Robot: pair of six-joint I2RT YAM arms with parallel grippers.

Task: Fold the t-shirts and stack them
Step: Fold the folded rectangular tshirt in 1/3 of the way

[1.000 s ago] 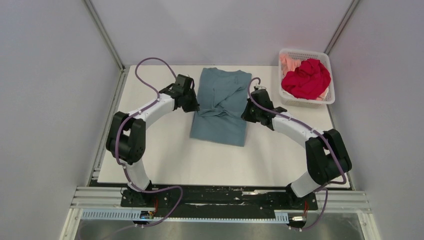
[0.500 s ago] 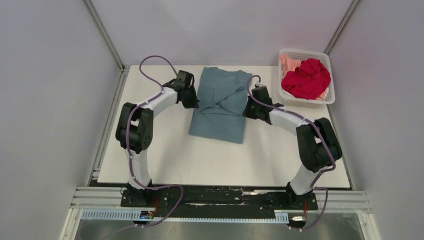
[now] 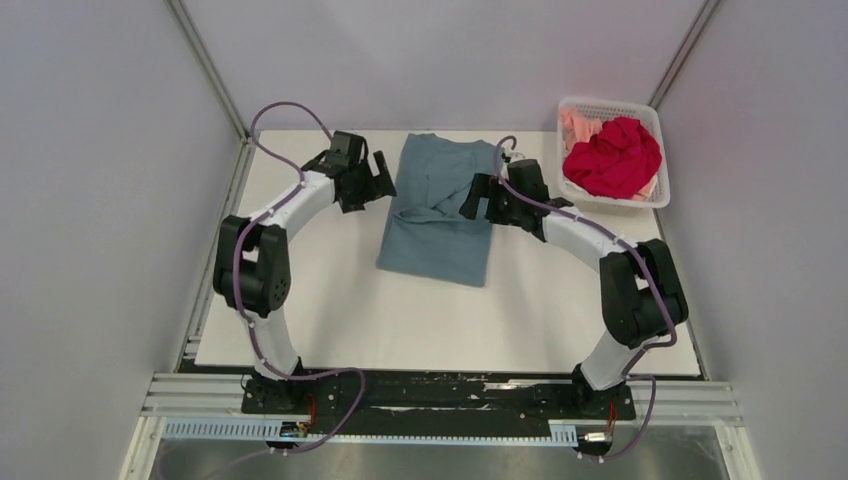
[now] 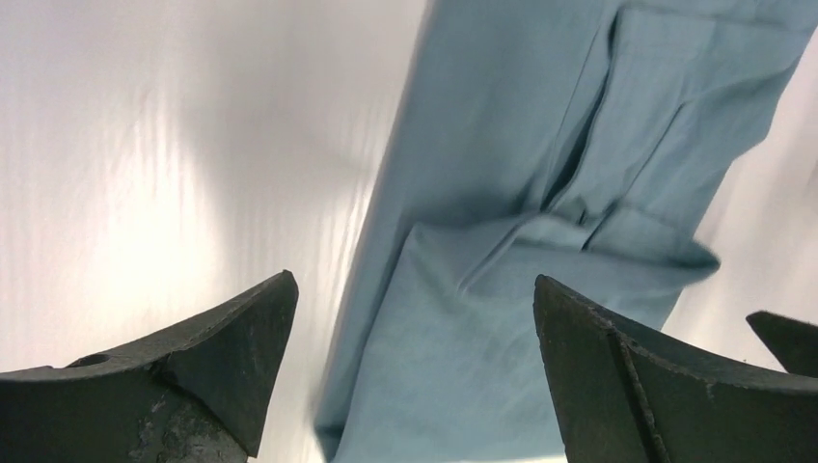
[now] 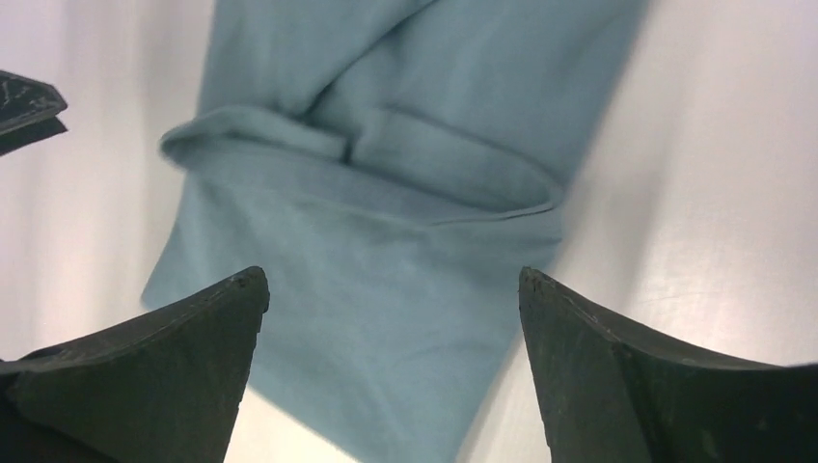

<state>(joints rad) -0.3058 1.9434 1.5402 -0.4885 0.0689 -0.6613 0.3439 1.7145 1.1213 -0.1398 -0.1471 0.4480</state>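
Both sets spread wide. Left gripper (image 4: 413, 289): its 2 dark fingers (image 4: 222, 347) stand far apart with nothing between them, only cloth and bare white surface below. It hangs at the left edge of the teal-blue t-shirt (image 3: 440, 215), clear of the cloth.

Right gripper (image 5: 393, 280): fingers (image 5: 617, 367) equally wide, empty, above the right side of the same shirt at about mid-length, where a rolled crease crosses the fabric. No contact seen in the wrist view.

Teal-blue t-shirt: lies flat on the table (image 3: 400, 320), in the far middle part, folded in from both sides to a narrow upright strip, long axis running near to far. Tucked folds overlap across its middle; the near end sits slightly askew.

Both arms arc inward from their bases and flank the strip, 1 per side.

Far right corner: white mesh basket (image 3: 610, 205) holds the red t-shirt (image 3: 612, 158), crumpled on top, and the peach-pink t-shirt (image 3: 575, 127), showing at the basket's far left beneath it. Both unfolded.
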